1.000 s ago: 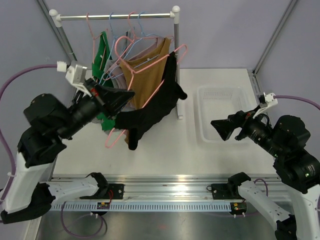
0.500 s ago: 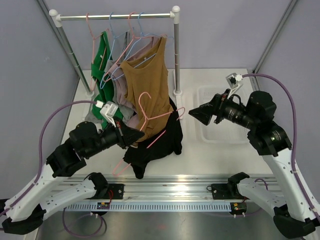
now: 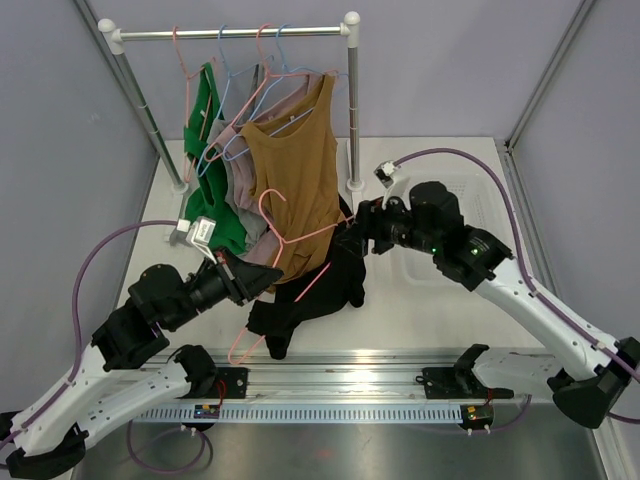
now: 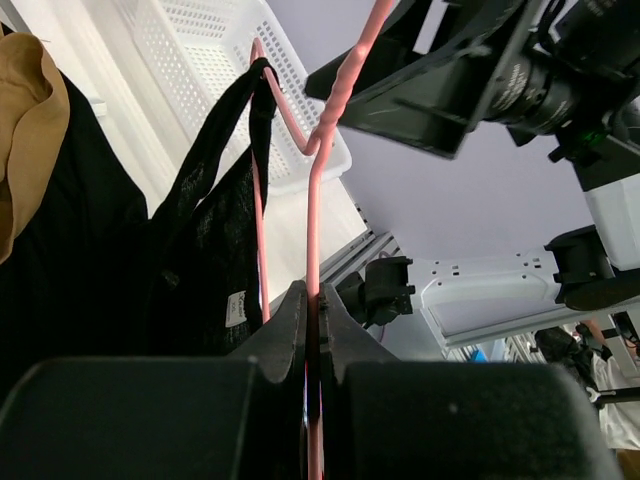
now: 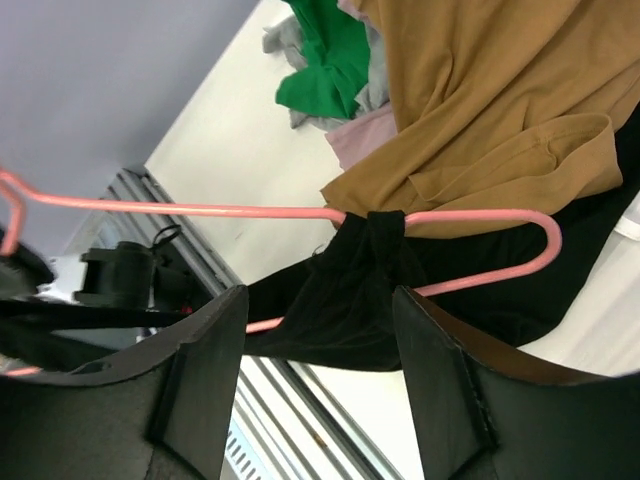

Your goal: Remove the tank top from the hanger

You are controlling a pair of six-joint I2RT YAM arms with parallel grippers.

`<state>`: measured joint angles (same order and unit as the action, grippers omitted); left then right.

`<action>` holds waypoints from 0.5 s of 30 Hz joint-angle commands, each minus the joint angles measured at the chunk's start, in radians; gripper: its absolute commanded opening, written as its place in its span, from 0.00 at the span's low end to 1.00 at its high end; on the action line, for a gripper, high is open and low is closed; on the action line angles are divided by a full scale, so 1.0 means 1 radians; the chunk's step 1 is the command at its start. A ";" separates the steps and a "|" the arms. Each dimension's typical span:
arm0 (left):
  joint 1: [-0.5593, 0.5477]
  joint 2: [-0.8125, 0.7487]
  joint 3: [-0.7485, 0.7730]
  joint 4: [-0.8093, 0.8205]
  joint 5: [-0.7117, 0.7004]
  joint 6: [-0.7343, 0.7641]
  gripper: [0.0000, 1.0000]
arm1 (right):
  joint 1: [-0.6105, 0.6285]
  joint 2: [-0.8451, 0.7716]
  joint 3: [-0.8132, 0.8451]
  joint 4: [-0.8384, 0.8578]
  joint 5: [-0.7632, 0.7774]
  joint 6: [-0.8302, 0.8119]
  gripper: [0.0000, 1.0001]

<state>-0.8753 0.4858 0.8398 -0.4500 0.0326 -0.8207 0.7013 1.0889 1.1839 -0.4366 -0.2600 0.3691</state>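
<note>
Left fingers (image 4: 288, 335): clamped on your pink hanger (image 4: 312, 220), holding it steady.
Right fingers (image 5: 205, 380): spread apart, ready to pull the strap (image 5: 375, 235) off.
Tank top (image 5: 340, 320): black, strap hooked on the hanger between your right fingers.

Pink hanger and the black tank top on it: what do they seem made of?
Pink hanger: thin rod, tight bends, smooth pink sheen; probably coated wire, possibly plastic.
Black tank top: soft matte fabric, likely knit; it bunches at the bar and drapes limply.
</note>
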 commanded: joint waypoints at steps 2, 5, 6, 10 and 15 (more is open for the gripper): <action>-0.004 -0.012 -0.001 0.102 -0.023 -0.037 0.00 | 0.070 0.080 0.020 0.072 0.159 -0.056 0.66; -0.004 -0.016 0.002 0.091 -0.028 -0.032 0.00 | 0.093 0.114 0.020 0.090 0.191 -0.065 0.57; -0.004 -0.022 -0.001 0.091 -0.028 -0.032 0.00 | 0.096 0.120 0.020 0.093 0.214 -0.067 0.57; -0.004 -0.027 0.001 0.071 -0.030 -0.025 0.00 | 0.101 0.129 0.011 0.102 0.254 -0.076 0.25; -0.004 -0.032 0.011 0.034 -0.075 -0.006 0.00 | 0.102 0.121 0.013 0.082 0.332 -0.088 0.06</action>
<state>-0.8753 0.4656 0.8398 -0.4564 -0.0006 -0.8383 0.7948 1.2266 1.1839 -0.3920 -0.0231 0.3042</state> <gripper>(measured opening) 0.024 0.071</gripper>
